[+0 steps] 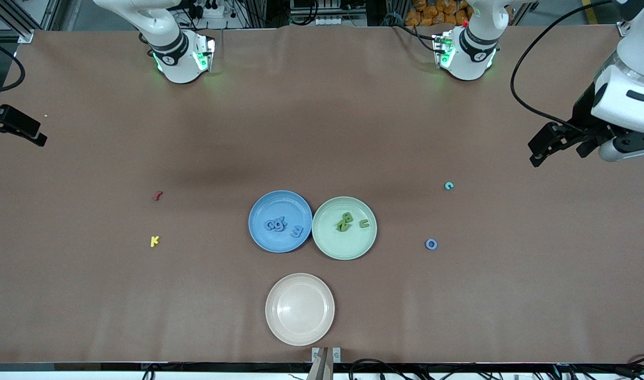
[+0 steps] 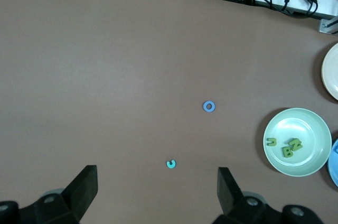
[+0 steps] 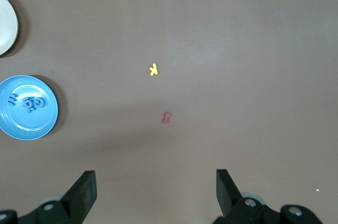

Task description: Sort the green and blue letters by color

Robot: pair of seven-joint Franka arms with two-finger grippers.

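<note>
**Bench inventory: letters, plates, pincers**

- Blue plate [image 1: 280, 203]: sitting near the middle of the bench, touching the green plate; carrying the blue letters [image 1: 276, 225] clustered together, with a blue E [image 1: 297, 231] lying just beside them.
- Green plate [image 1: 344, 240]: sitting beside the blue plate, toward the left arm's end; carrying the green letters [image 1: 344, 221], two overlapping and a green u [image 1: 364, 223] lying apart from them.
- Cream plate [image 1: 299, 322]: resting by the bench edge nearest the front camera, holding nothing.
- Blue O [image 1: 431, 244]: lying on the bare bench, toward the left arm's end, well apart from the green plate.
- Teal piece [image 1: 448, 185]: lying on the bench, farther from the front camera than the blue O.
- Yellow K [image 1: 154, 241] and dark red piece [image 1: 157, 196]: lying toward the right arm's end, the red one farther from the front camera.
- Left pincer [image 1: 556, 141]: hanging over the left arm's end of the bench, fingers standing wide, holding nothing.
- Right pincer [image 1: 16, 128]: hanging at the right arm's edge of the bench, fingers standing wide, holding nothing.
</note>
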